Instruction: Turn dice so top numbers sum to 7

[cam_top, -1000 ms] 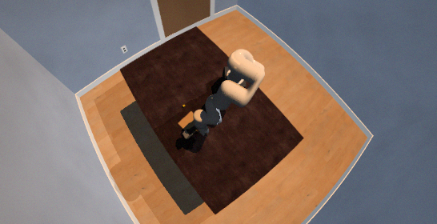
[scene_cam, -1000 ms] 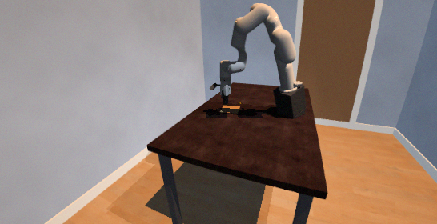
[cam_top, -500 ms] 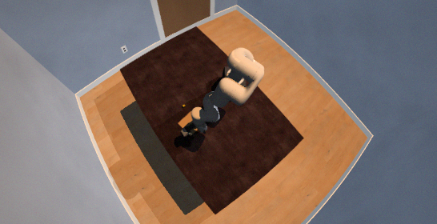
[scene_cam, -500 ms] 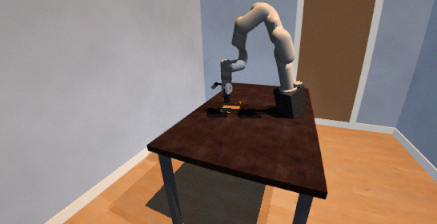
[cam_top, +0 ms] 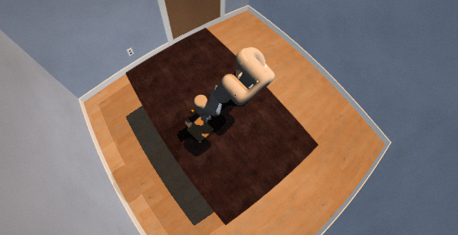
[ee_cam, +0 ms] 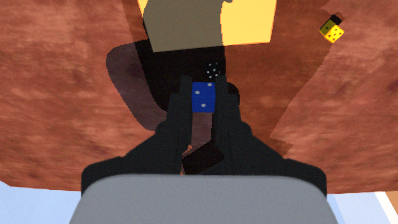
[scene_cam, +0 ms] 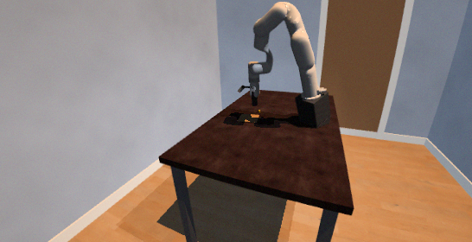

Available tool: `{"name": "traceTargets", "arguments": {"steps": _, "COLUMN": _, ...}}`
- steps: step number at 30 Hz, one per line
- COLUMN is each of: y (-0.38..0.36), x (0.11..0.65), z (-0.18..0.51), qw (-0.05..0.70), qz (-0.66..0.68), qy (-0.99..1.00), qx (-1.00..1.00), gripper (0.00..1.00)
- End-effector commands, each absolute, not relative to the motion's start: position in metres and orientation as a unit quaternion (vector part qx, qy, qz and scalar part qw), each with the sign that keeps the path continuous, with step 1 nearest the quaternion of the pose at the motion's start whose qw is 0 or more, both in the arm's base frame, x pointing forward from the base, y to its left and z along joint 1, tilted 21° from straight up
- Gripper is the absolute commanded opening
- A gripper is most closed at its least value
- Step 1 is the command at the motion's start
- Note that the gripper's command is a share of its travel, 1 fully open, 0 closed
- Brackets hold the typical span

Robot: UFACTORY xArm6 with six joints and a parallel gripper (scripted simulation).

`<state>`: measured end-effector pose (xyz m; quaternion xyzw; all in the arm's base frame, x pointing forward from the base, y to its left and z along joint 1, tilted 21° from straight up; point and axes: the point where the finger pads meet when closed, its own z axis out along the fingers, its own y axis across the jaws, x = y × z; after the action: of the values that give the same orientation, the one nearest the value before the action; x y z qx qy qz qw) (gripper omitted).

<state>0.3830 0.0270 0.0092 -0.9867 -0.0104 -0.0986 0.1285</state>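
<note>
Where the two dark fingers of the black claw (ee_cam: 203, 96) meet, a small blue cube die (ee_cam: 203, 95) with white pips sits clamped between them, lifted above the table; the face turned to the wrist camera shows three pips. Just beyond the fingertips, in deep shadow, lies a black die (ee_cam: 213, 70) with pale pips, whose count is too dim to read; whether it rests on the mat or just off its edge cannot be made out. Past it spreads the flat yellow-orange rectangular mat (ee_cam: 250, 22), partly darkened by the arm's shadow. Well off to the right of the wrist view, apart from the mat, a small yellow die (ee_cam: 332, 32) with black pips lies on the bare wood.

All of this rests on the dark reddish-brown wooden table (scene_cam: 277, 157) with grey metal legs. From the exterior view the white jointed arm (scene_cam: 298, 49) rises from a dark block base (scene_cam: 322, 111) at the table's far end and bends down so the claw hangs over the mat. The room has a light wooden floor (scene_cam: 389, 183), blue-grey walls (cam_top: 335, 23) and a brown door (scene_cam: 363, 49) in a white frame.

The claw is closed to a narrow gap, its fingers pressed on opposite sides of the blue die, touching nothing else.
</note>
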Motion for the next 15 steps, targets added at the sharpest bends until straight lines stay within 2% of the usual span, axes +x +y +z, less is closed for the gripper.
{"name": "traceTargets", "arguments": {"steps": 1, "y": 0.0237, "x": 0.3835, "z": 0.0098, "qw": 0.139, "qz": -0.111, "qy": -0.015, "qx": -0.984, "gripper": 0.11}}
{"name": "traceTargets", "arguments": {"steps": 15, "y": 0.0254, "x": 0.3848, "z": 0.0038, "qw": 0.139, "qz": -0.112, "qy": -0.015, "qx": -0.984, "gripper": 0.11}}
